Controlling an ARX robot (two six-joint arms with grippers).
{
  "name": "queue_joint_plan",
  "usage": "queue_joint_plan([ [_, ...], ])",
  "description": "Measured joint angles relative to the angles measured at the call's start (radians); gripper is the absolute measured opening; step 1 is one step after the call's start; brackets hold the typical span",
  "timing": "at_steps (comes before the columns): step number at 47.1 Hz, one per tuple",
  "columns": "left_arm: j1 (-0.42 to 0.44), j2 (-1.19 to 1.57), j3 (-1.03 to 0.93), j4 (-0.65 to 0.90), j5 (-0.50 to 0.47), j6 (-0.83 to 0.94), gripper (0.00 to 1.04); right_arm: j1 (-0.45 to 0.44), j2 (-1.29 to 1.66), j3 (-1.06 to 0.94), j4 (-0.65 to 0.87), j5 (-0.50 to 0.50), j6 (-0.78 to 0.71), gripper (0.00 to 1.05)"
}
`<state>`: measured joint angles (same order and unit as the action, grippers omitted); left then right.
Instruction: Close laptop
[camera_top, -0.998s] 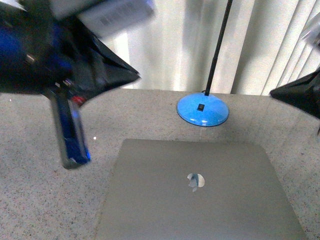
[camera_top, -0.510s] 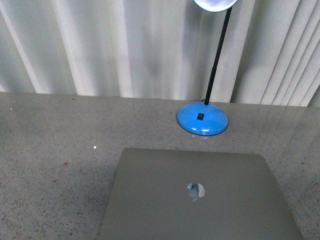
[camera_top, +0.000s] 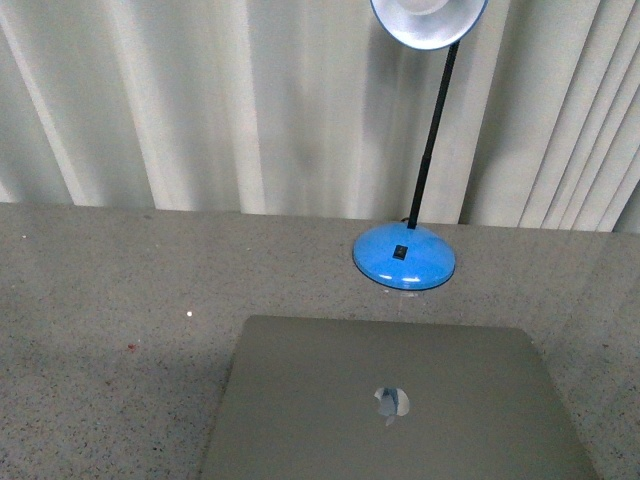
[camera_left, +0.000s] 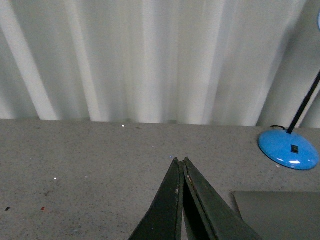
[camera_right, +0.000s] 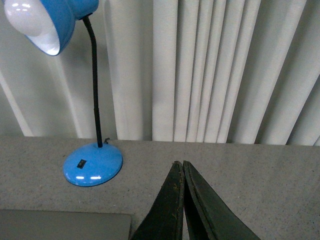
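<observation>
the laptop (camera_top: 390, 400) is seen on the speckled table (camera_top: 90, 290), just in front of the blue desk lamp (camera_top: 404, 255), its lid flat and logo up, so closing is judged done. the left gripper (camera_left: 180, 161) and right gripper (camera_right: 179, 164) are held clear of it, fingers pressed together, empty

near edge of laptop (camera_top: 320, 400) cut off by frame bottom, lamp shade (camera_top: 428, 18) cropped at top
</observation>
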<state>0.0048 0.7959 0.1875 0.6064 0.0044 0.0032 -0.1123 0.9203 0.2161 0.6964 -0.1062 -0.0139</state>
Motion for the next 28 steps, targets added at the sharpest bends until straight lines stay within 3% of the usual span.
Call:
queue_joint_plan([
  [13, -0.004, -0.154, -0.093, -0.065, -0.004, -0.001, 0.04, 0.105, -0.173, -0.11, -0.066, 0.098, 0.002, 0.03],
  [28, -0.004, -0.32, -0.146, -0.177, -0.004, -0.002, 0.04, 0.109, -0.358, -0.171, -0.188, 0.103, 0.003, 0.03],
])
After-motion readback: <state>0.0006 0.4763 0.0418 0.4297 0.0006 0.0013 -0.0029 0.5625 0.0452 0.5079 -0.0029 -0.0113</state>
